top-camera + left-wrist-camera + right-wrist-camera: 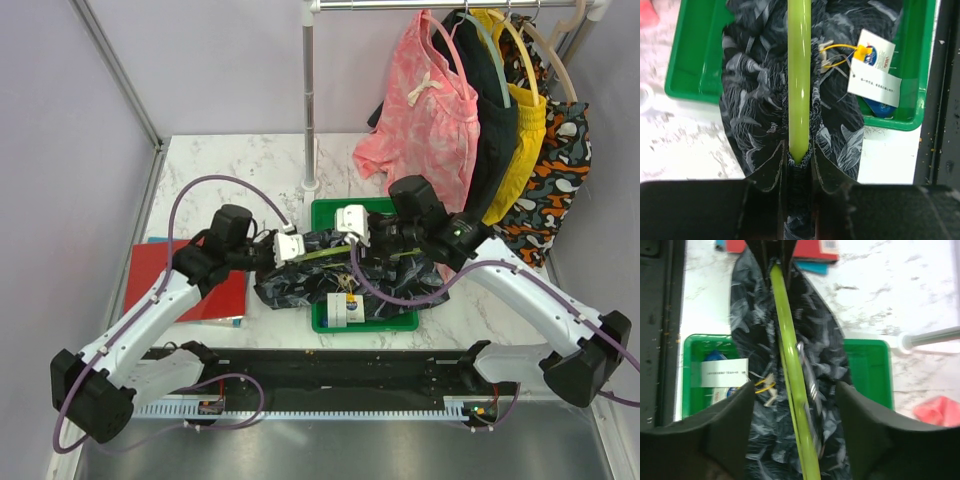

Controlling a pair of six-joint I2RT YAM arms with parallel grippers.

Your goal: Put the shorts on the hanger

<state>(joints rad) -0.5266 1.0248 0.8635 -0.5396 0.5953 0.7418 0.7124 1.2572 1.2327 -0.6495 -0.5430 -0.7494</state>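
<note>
looking like a robot lab cell: two arms (150,320) sitting bolted by a marble-look table (230,160), plain lilac walls (60,150) boxing it in, a metal rail (450,5) holding hung clothes (430,110).

White marble table (220,160) bears a green tray (325,215), red folder (150,275) and rack foot (310,185).

Shorts (290,285) along hanger (799,75), over tray (322,215)
</note>
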